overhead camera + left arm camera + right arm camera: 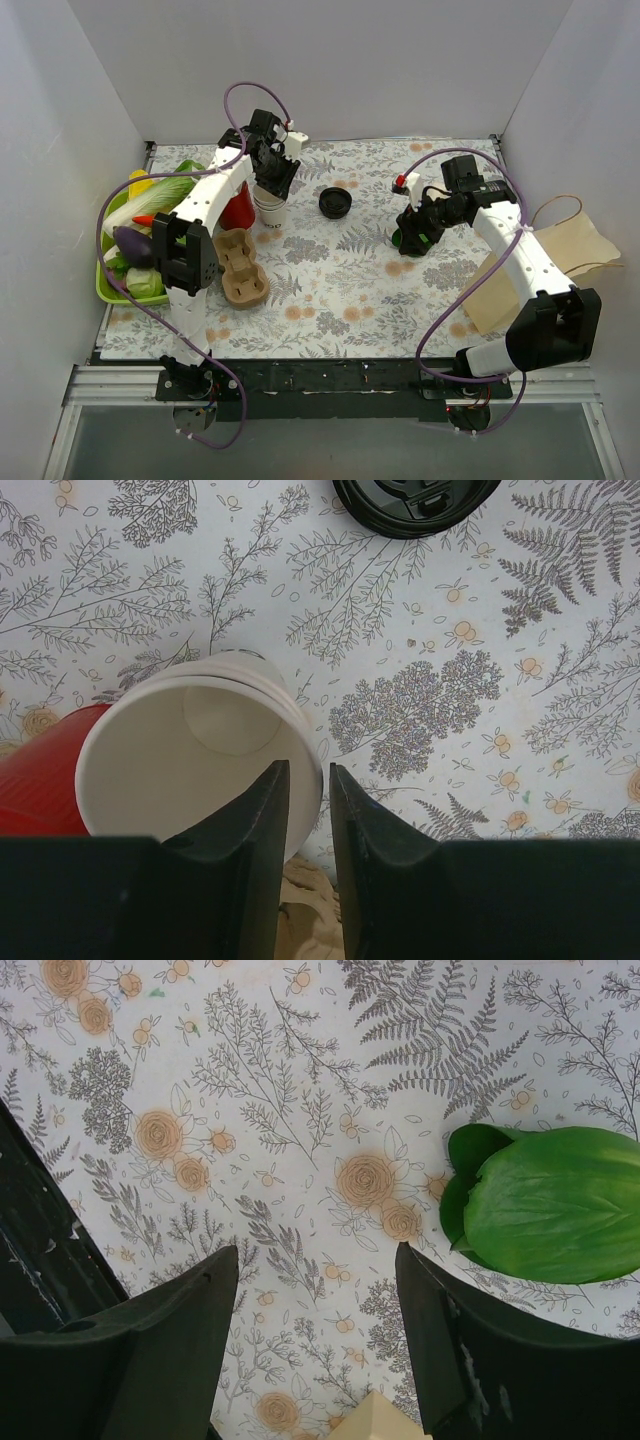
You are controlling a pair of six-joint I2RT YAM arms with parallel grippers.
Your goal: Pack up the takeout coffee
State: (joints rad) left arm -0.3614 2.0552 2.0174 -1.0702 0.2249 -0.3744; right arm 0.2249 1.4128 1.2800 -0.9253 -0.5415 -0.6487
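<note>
A nested stack of lidless cups [190, 770] stands upright, mouths facing up

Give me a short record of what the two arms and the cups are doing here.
Left tool: fingers straddle the rim of the stack of lidless cream paper cups, one inside, one outside; grip unclear
Right tool: open, empty, over the floral tablecloth beside a green leafy vegetable
Red plastic cup: next to the cream cups
Round black plastic lid: loose on the cloth, apart from the cups
Brown cardboard cup carrier: no cup in it
</note>
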